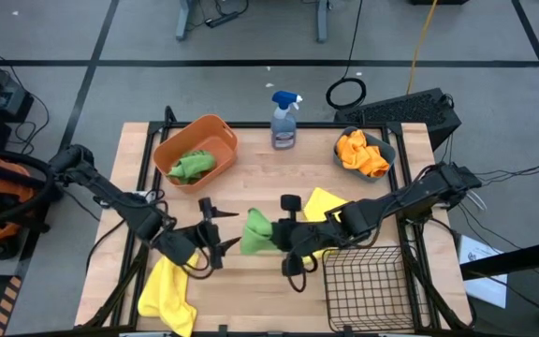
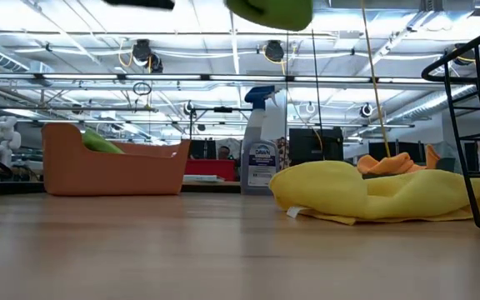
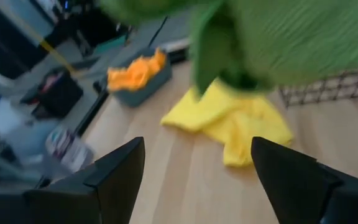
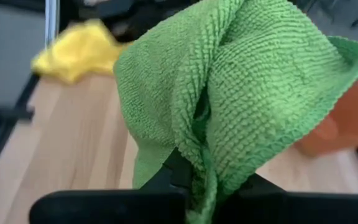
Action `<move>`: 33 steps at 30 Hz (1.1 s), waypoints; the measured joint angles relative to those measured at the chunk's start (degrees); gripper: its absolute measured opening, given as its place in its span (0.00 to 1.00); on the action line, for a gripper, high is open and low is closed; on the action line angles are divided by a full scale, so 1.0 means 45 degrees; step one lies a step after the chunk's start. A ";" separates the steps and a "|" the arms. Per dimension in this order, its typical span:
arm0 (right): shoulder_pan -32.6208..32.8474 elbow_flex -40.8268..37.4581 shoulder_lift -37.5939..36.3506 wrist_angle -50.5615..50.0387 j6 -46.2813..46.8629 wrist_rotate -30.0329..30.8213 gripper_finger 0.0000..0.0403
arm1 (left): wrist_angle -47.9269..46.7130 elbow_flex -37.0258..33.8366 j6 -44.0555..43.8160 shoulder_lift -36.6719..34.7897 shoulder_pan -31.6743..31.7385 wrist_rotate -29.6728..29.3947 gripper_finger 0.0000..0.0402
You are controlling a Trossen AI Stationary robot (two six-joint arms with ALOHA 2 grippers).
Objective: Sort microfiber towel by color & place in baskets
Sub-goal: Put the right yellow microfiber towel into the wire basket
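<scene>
We see the right gripper (image 1: 271, 234) clamped tight on a crinkled green microfiber towel (image 1: 256, 230), holding it clear of the wooden table (image 1: 251, 183) near the middle. The left gripper (image 1: 215, 234) faces it just beside, fingers spread and holding nothing. Another green cloth (image 1: 193, 165) lies in the orange oval plastic tub (image 1: 219, 127) at the far left. Orange cloths (image 1: 361, 153) fill the teal plastic bin (image 1: 387, 148) at the far right. One yellow towel (image 1: 324, 202) lies by the black wire mesh basket (image 1: 371, 283); a second yellow towel (image 1: 168, 292) sits at the near left edge.
</scene>
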 joint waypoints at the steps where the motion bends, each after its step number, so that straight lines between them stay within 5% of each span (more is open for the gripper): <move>1: -0.0082 -0.0185 0.0016 0.0621 -0.0073 -0.0010 0.04 | 0.0389 0.0000 0.0334 0.0000 -0.0082 0.0000 0.74; 8: -0.0343 -0.2129 0.0057 0.4605 -0.0059 -0.0016 0.05 | 0.0086 0.0000 0.0956 0.0000 -0.0856 -0.0800 0.74; 16: -0.0456 -0.2343 -0.0344 0.4071 0.0079 0.0307 0.05 | -0.0517 -0.0005 0.1281 -0.0384 -0.2267 -0.2049 0.74; 22: -0.0731 -0.2324 -0.0820 0.3987 -0.0547 0.0725 0.06 | 0.1382 -0.0005 0.2483 -0.0406 -0.2893 -0.1579 0.74; 33: -0.1517 -0.4285 -0.0844 0.5994 0.0458 0.0495 0.06 | 0.3369 -0.0010 0.3289 0.0776 -0.1520 -0.0552 0.77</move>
